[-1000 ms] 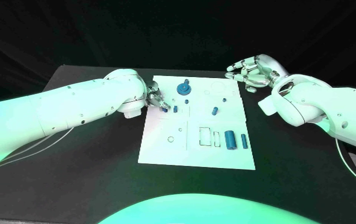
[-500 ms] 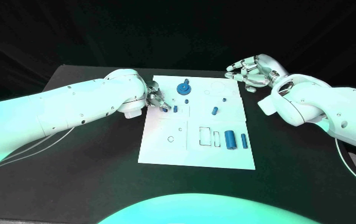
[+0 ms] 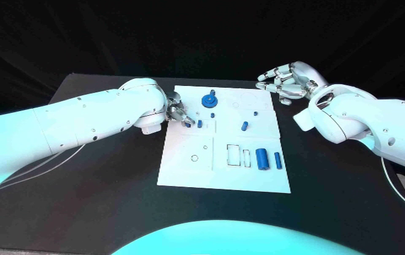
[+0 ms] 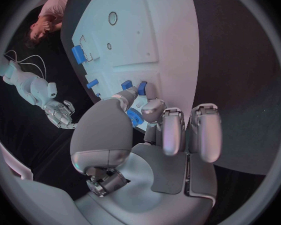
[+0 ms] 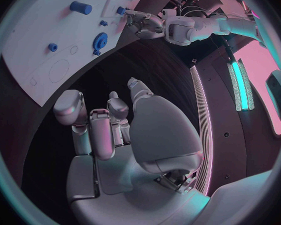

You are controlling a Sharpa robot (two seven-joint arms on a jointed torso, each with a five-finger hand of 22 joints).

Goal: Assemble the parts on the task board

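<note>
Item: white rectangular task board (image 3: pixel 221 173) flat on the black table (image 3: pixel 101 208), bearing small blue plastic parts

Left hand (image 3: pixel 175 110): silver, at the board's left edge; its fingertips (image 4: pixel 132 93) close round a small blue peg (image 3: pixel 186 124), pinching it, the peg low against the board surface. Whether the peg is seated in a hole cannot be told. A second short blue peg (image 3: pixel 200 123) stands just beside those fingertips, toward the board's middle

Right hand (image 3: pixel 285 84): silver, raised off the board's far right corner, fingers (image 5: pixel 97 130) curled loosely inward with gaps between them and nothing in them; no part touches it

Parts beyond the left fingertips, further from the robot: blue toothed gear (image 3: pixel 208 99) with a knob on top, a small blue stud (image 3: pixel 212 114) just in front of it

Parts between the two hands: tiny blue stud (image 3: pixel 253 114), short blue slanted pin (image 3: pixel 244 126)

Parts nearer the robot than either hand: thick blue cylinder (image 3: pixel 263 158) and slim blue rod (image 3: pixel 278 160) lying side by side, apart, beside two rectangular outlined slots (image 3: pixel 238 155)
</note>
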